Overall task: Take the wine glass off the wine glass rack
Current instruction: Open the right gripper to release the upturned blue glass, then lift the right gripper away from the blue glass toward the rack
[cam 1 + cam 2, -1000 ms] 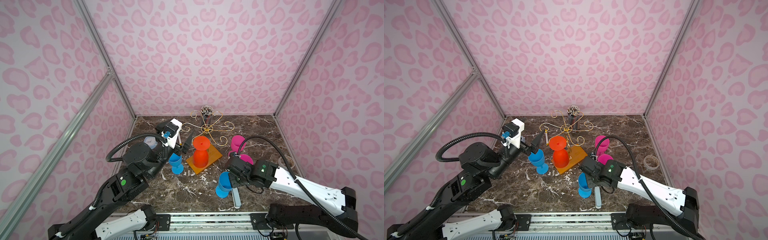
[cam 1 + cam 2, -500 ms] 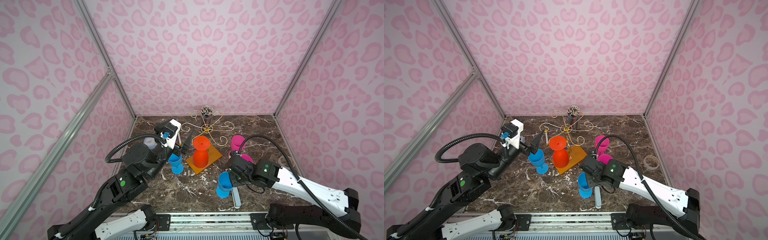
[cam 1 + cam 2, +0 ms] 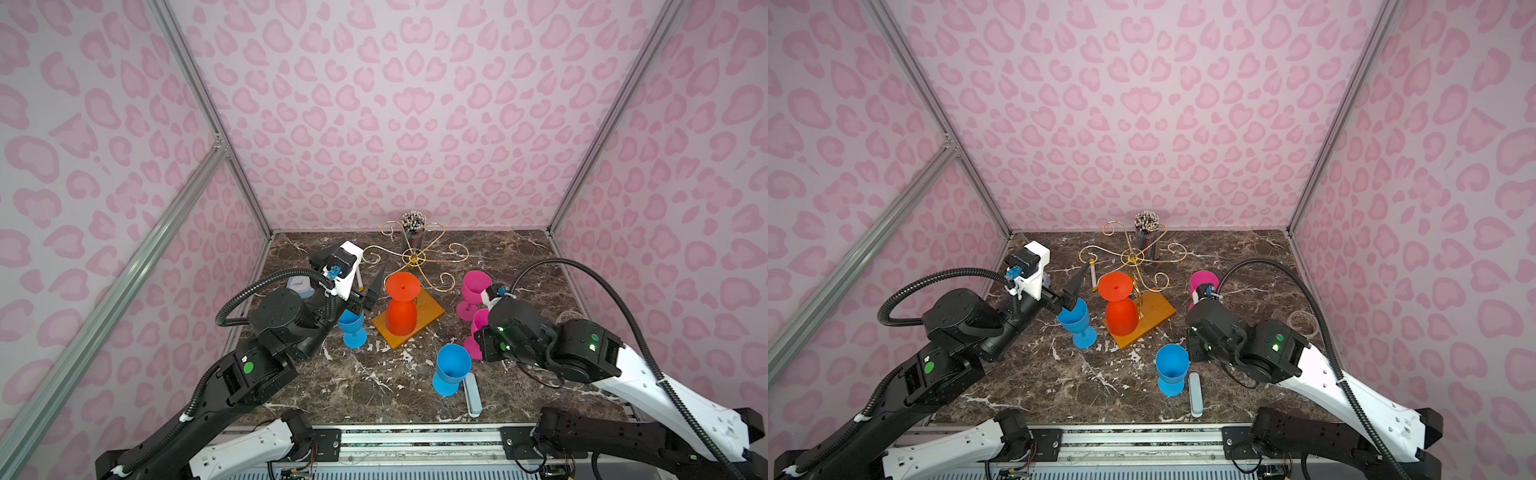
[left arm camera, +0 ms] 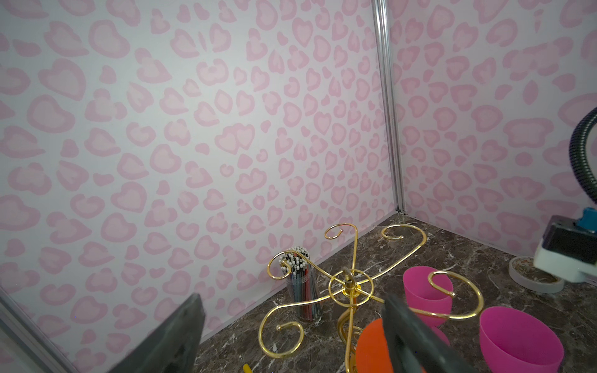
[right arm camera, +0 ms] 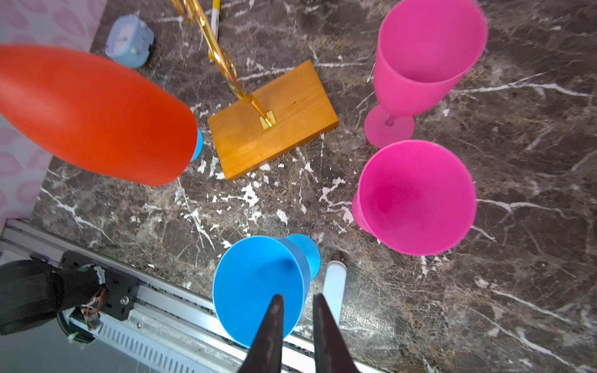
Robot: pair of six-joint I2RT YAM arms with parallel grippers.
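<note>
- The wine glass rack (image 3: 415, 258) is thin gold wire. Its curled scroll arms fan out from a central post on a flat, rectangular, orange-brown wooden base. It stands mid-table on the dark, white-veined marble table (image 3: 374, 386).
- The orange wine glass (image 3: 401, 318), smooth and matte, hangs upside down from a front scroll arm. Its flat round foot is on top and its rounded bowl hangs over the base.
- The left gripper (image 4: 292, 297) spreads its dark tapered fingers wide and holds nothing. One finger is just beside the orange foot.
- The right gripper (image 5: 298, 297) has pointed black fingers a narrow gap apart. They are clear of an upright blue wine glass (image 5: 258, 284) near the table's front edge.
- A pink wine glass (image 5: 416, 197) stands upright to the right of the rack, with a second pink glass (image 5: 429, 55) behind it.
</note>
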